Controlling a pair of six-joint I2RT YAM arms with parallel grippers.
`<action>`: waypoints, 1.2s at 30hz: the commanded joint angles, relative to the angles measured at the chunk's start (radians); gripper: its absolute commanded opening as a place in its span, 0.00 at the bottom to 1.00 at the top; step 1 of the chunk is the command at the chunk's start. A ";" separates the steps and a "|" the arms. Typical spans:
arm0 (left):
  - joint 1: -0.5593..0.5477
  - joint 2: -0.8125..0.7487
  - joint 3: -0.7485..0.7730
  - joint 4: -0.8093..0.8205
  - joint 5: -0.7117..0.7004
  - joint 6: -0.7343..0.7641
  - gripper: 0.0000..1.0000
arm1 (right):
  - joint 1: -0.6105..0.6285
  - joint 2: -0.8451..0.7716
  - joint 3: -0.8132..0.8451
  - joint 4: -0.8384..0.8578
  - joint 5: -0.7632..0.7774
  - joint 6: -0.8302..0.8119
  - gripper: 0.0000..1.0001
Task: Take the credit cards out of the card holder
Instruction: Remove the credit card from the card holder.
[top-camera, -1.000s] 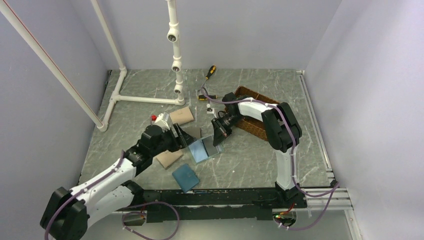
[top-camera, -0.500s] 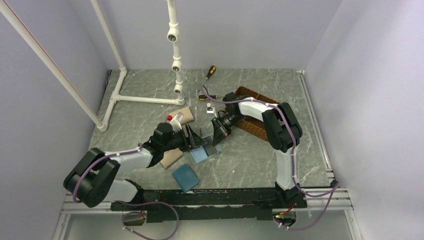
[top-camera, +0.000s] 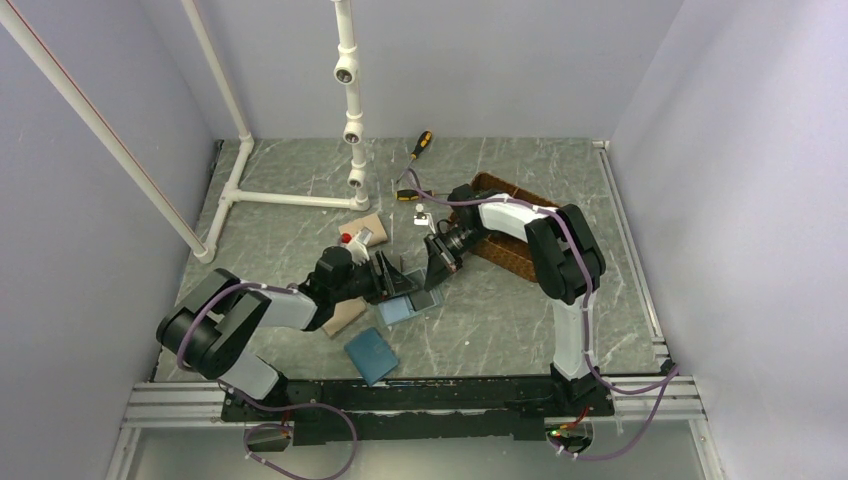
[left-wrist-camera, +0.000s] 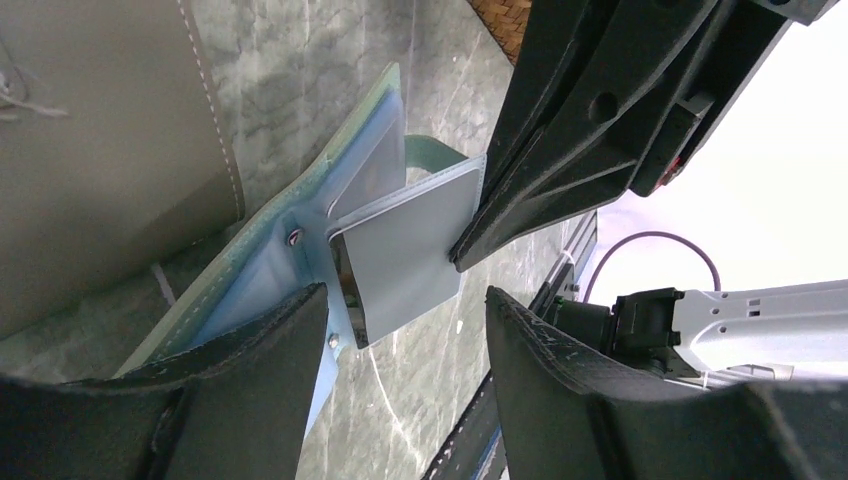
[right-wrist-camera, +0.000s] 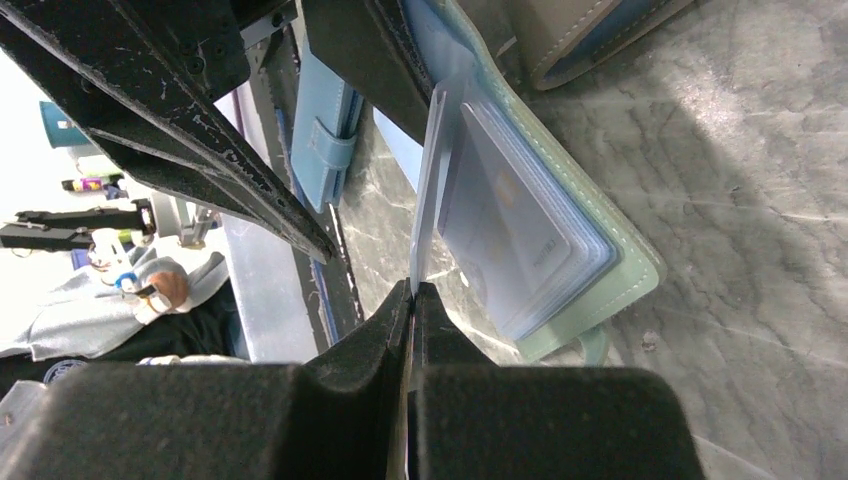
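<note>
The left hand (left-wrist-camera: 405, 310) gapes empty close to the open card holder (left-wrist-camera: 250, 270) on the worktop (right-wrist-camera: 750, 150), whose stiff, slick credit cards (right-wrist-camera: 505, 225) likely need edge-pinching, while the right hand (right-wrist-camera: 412, 290) clamps one floppy pocket leaf (left-wrist-camera: 405, 250) upright.

The left arm (top-camera: 268, 305) stretches low toward the centre, and the left gripper (left-wrist-camera: 405, 300) has its fingers (left-wrist-camera: 250, 390) spread apart. The right arm (top-camera: 555, 250) bends back inward; the right gripper (right-wrist-camera: 412, 290) faces the left one, fingers pinched tight on a pale pocket leaf of the card (left-wrist-camera: 405, 250) holder.
</note>
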 joint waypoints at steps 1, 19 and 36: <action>0.001 0.019 -0.001 0.093 -0.003 0.020 0.64 | -0.010 -0.047 0.017 -0.019 -0.096 -0.028 0.00; 0.001 0.185 -0.061 0.560 0.048 -0.086 0.29 | -0.014 -0.016 -0.006 0.025 -0.117 0.031 0.00; 0.005 0.277 -0.071 0.634 0.092 -0.084 0.00 | -0.009 0.031 0.000 0.032 0.004 0.043 0.23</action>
